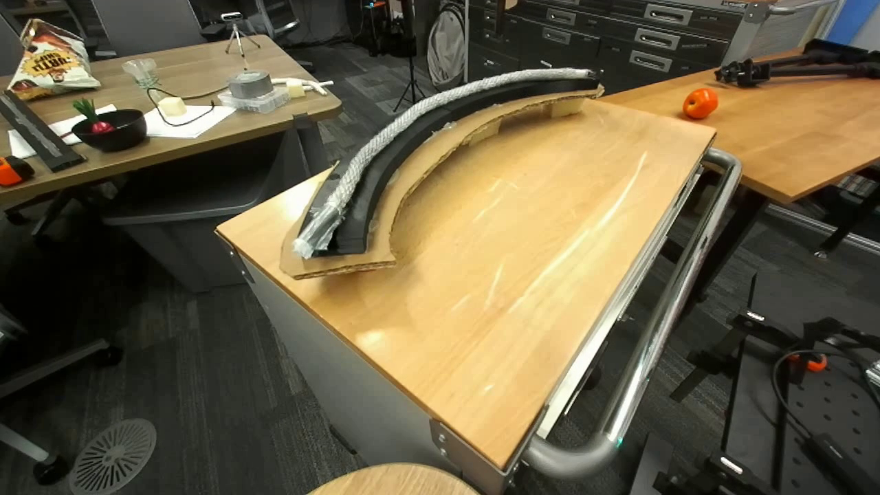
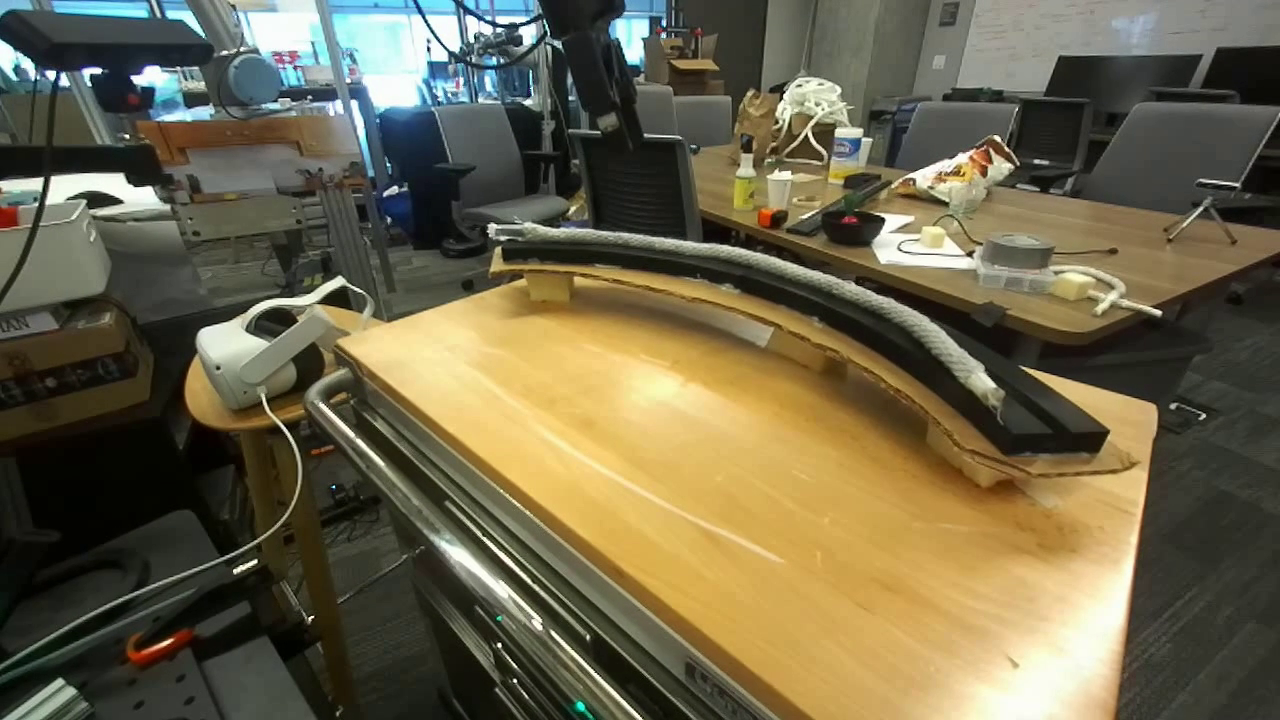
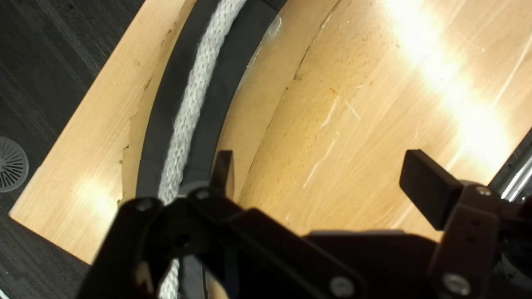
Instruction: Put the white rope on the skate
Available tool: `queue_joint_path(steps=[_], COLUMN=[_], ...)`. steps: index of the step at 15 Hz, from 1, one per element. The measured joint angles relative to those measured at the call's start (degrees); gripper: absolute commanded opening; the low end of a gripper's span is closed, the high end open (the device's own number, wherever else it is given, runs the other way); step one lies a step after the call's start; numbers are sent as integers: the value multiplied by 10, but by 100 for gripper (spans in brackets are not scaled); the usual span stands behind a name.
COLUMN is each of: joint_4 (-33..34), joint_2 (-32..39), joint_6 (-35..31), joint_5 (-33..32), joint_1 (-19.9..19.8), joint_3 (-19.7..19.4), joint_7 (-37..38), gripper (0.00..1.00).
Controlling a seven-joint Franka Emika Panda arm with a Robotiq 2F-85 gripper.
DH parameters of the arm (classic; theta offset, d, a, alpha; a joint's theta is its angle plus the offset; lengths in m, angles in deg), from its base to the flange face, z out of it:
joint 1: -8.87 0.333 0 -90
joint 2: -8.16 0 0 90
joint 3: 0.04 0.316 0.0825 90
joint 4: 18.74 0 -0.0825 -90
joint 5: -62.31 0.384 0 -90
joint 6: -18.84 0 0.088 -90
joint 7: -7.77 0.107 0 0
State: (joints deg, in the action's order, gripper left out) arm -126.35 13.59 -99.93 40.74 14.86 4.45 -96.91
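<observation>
Your gripper (image 3: 327, 178) stands spread wide, grasping nothing. The white rope (image 3: 193, 97) lies lengthwise on the black curved track (image 3: 224, 79). Risk: swing low on leaving and you could catch the rope, dragging part of it off.

This looks like a robotics lab set within an office. Grey chairs (image 2: 1175, 155), dark monitors (image 2: 1127, 85), a whiteboard (image 2: 1090, 30) with writing on it and the carpet (image 1: 213, 357) speak for the office; a surface (image 2: 1105, 215) near the chairs carries a snack bag (image 2: 955, 178), a spray bottle (image 2: 745, 188) and a small tripod (image 2: 1211, 195). The lab shows in the black claw (image 3: 326, 180) in the wrist view, a white headset (image 2: 235, 362) on a round stool (image 2: 222, 408), a black plate (image 1: 821, 419) full of holes, and a bank of dark drawers (image 1: 612, 49).
</observation>
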Motion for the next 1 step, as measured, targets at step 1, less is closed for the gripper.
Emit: queue_joint_path(steps=[1], joint_4=[0], joint_2=[0], joint_6=[0], joint_5=[0], joint_1=[0], joint_3=[0], joint_7=[0], gripper=[100])
